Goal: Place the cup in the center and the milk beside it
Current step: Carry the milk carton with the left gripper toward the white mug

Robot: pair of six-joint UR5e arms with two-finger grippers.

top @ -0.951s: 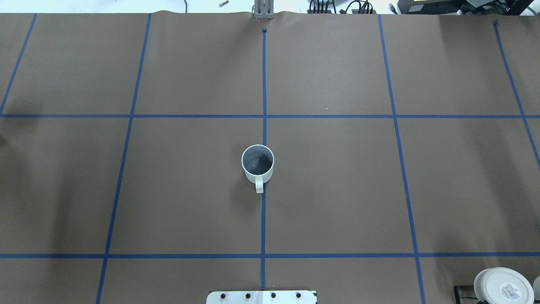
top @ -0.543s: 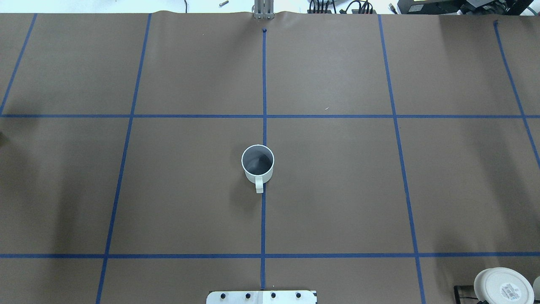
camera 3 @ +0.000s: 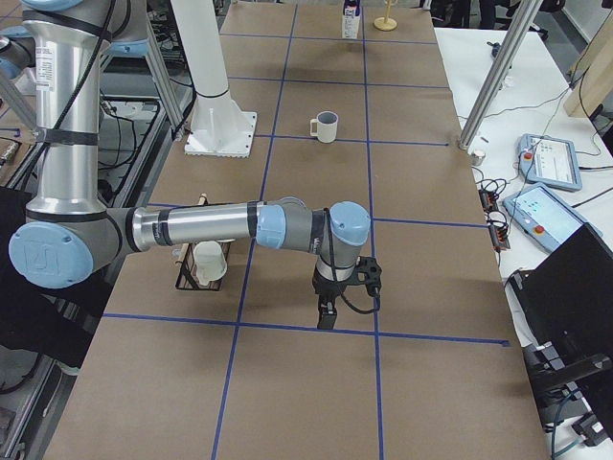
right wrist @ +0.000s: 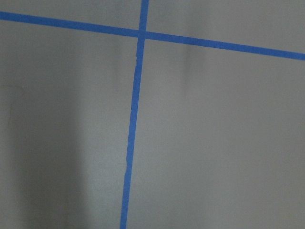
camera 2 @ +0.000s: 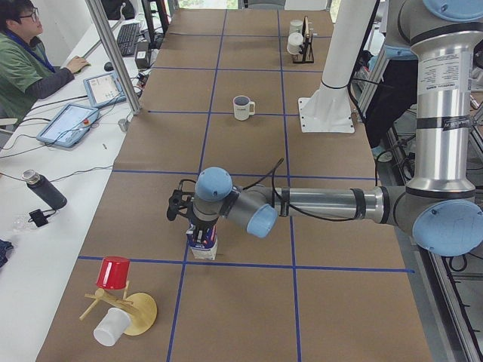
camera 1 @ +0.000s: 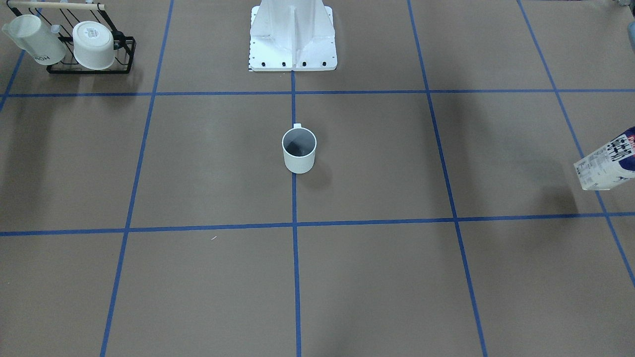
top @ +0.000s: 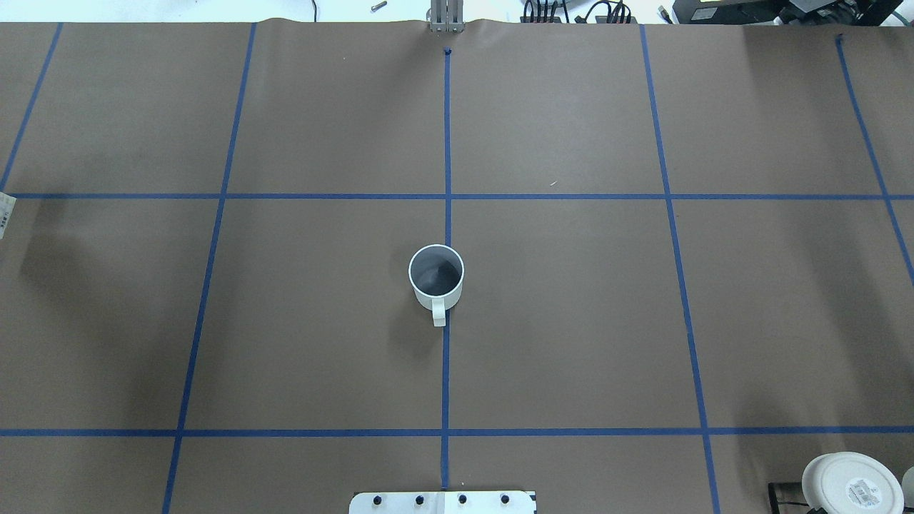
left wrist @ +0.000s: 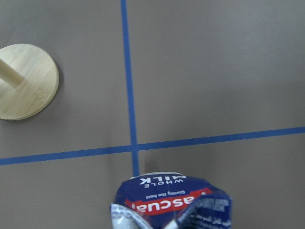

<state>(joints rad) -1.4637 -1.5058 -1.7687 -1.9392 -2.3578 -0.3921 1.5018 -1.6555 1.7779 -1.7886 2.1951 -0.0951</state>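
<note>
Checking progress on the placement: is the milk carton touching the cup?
Apart. The front-facing view shows the cup and the milk far from each other, the milk at the view's right edge, with a wide stretch of bare table between them.

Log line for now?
cup: upright at center | milk: left end, far from cup | left gripper: at milk top, grip unclear | right gripper: elsewhere, state unclear

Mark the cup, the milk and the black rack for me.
cup (top: 436,277): overhead view, its dark inside.
milk (camera 1: 604,167): front-facing view, white printed lower side.
black rack (camera 1: 89,71): front-facing view, bottom rail.
</note>
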